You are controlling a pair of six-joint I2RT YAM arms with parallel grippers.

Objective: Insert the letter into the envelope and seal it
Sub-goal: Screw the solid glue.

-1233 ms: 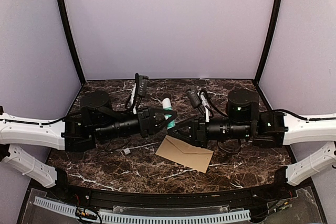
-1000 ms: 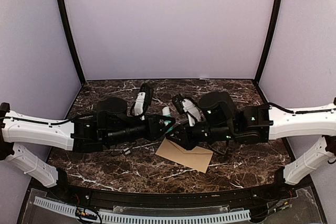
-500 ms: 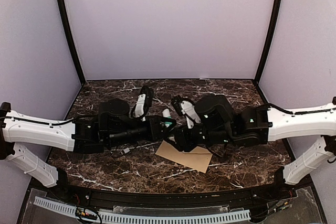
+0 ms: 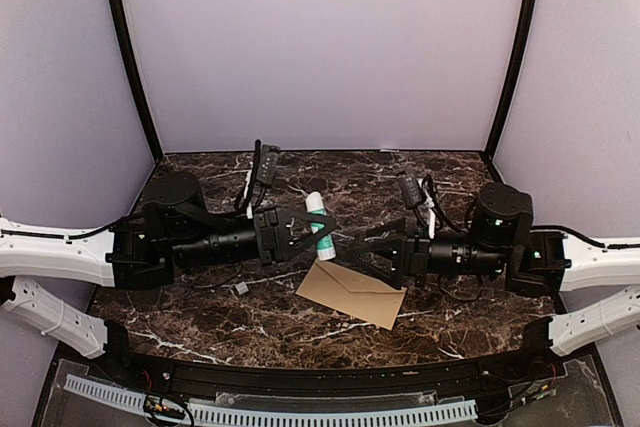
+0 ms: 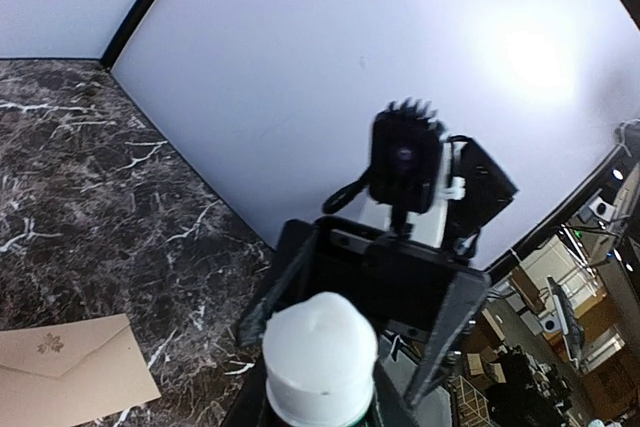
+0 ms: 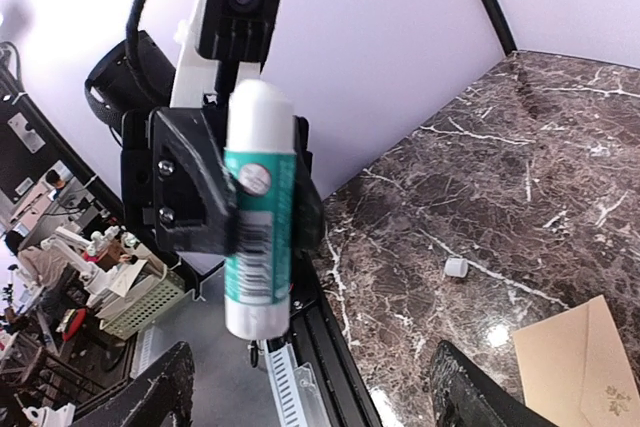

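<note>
Risk: glue stick (image 4: pixel 316 205) could twist or slip in L gripper (image 4: pixel 322 228) if R gripper (image 4: pixel 352 249) bites it off-centre; tipped stick = glue smeared off the flap. L arm stretched level twd mid-frame, clamped on stick's middle, stick upright. R arm mirrors it, jaws wide, empty, just short of stick. Flat on table (image 4: pixel 200 317), lower centre: envelope (image 4: pixel 352 295). No letter visible.

Matt tan kraft paper noted on envelope (image 4: pixel 352 293). Glossy dark marble-look finish, white-veined, seen on table (image 4: pixel 200 322) under envelope. Smooth plastic noted on glue stick (image 4: pixel 318 219) beyond envelope.
</note>
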